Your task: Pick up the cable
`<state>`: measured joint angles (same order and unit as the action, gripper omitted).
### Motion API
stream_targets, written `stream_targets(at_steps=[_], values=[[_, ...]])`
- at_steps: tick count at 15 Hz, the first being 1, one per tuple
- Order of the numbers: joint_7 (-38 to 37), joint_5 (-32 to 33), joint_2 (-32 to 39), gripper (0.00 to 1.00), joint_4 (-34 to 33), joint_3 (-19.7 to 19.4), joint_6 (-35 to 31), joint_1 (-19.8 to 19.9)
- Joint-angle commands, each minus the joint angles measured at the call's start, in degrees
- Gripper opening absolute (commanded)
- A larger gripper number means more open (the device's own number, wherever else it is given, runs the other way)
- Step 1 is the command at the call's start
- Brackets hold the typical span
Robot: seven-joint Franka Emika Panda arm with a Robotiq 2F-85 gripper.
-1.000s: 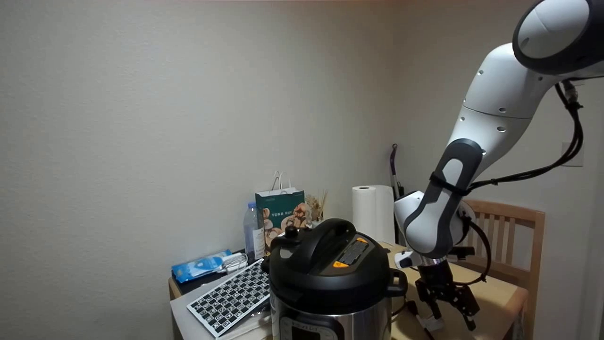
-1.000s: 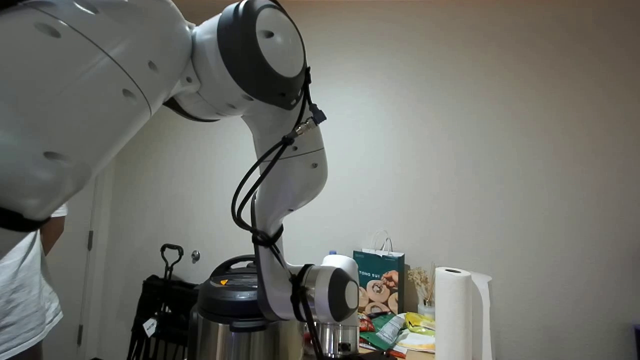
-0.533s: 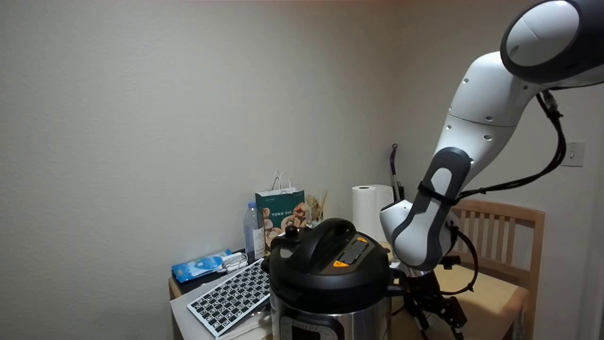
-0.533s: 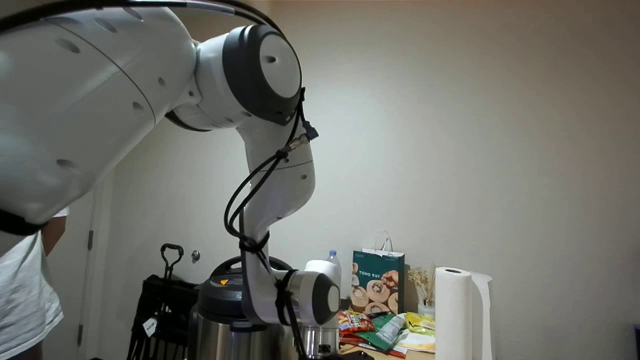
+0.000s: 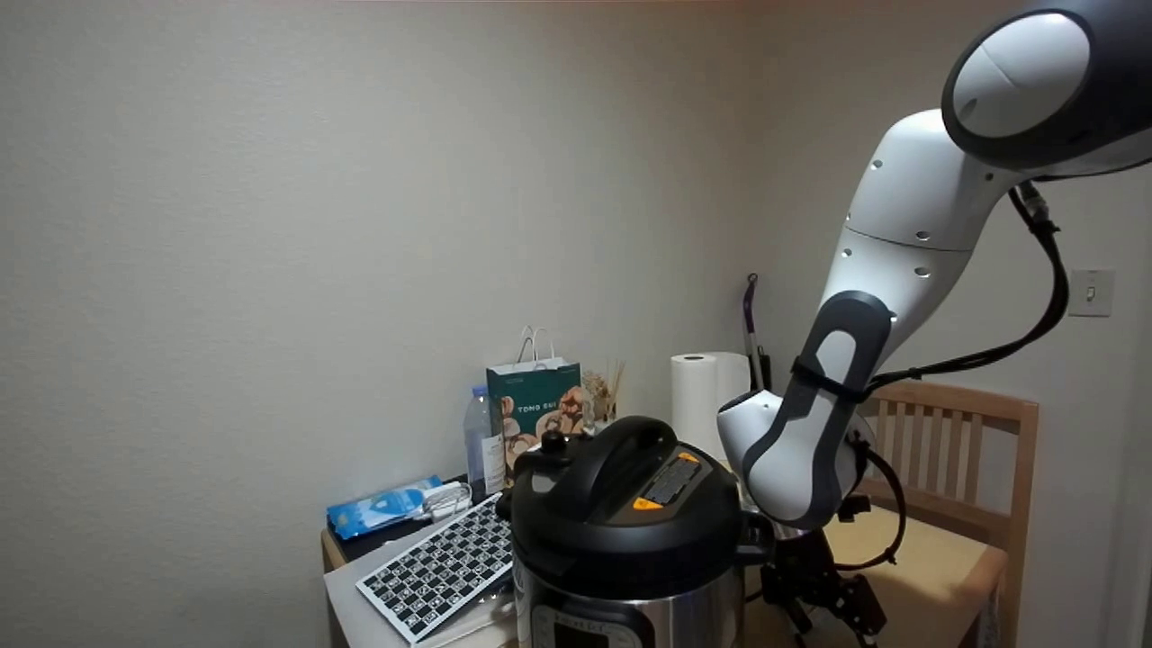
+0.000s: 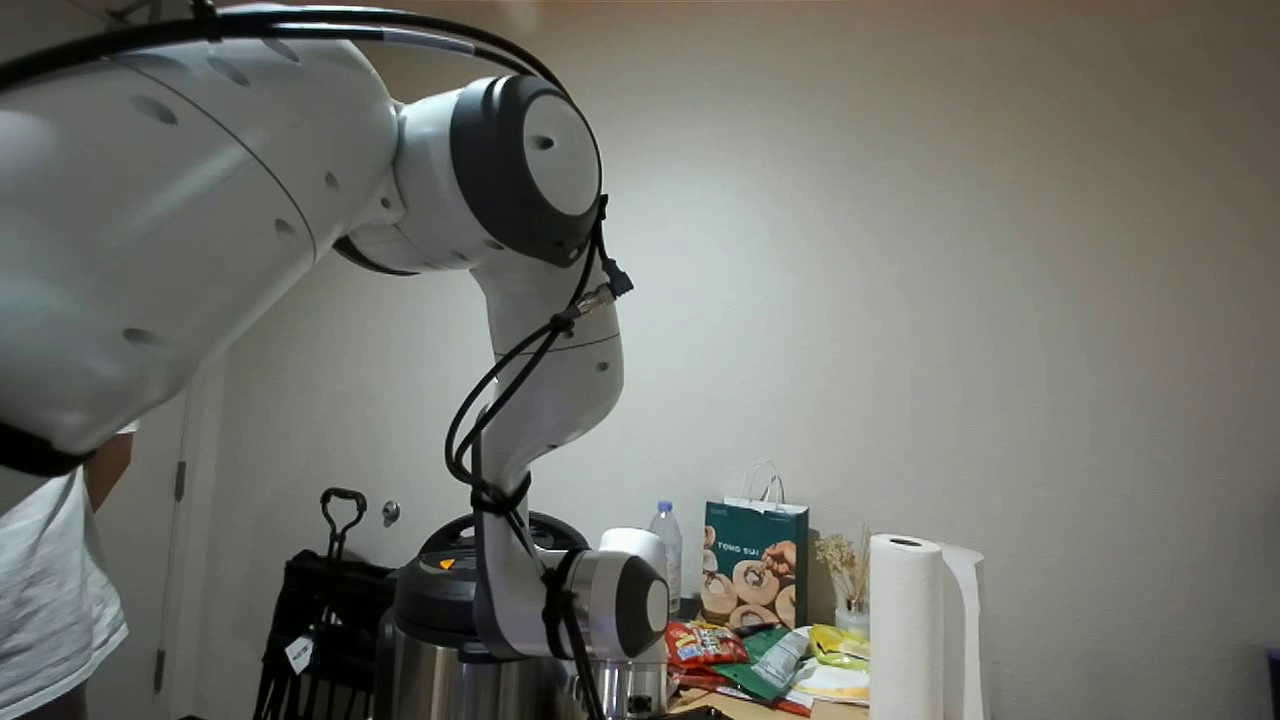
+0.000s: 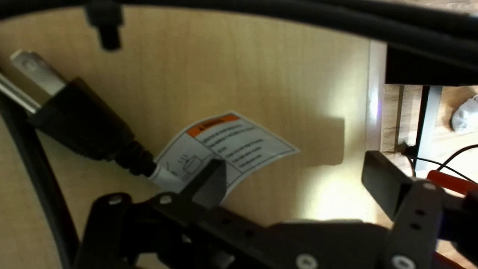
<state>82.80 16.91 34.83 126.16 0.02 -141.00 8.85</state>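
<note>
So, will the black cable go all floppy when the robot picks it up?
Probably: the cable looks slim and gently curved, so it should sag. The plug is likely stiffer and heavier, being thick with metal prongs. The white label might flap, since it looks thin and bent.

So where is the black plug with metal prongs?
In the wrist view, the black plug lies at left on the pale wooden table, beside a white, orange-striped label.
</note>
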Motion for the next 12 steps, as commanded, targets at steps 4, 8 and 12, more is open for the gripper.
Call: stream_targets(at_steps=[4,8,12], values=[[2.08,7.49,-6.53,1.0,13.55,1.32,-10.65,-3.6],[0.03,16.5,-6.77,1.0,17.58,-1.55,-17.53,-8.07],[1.43,16.28,-6.25,1.0,16.86,-3.02,-16.02,-6.33]])
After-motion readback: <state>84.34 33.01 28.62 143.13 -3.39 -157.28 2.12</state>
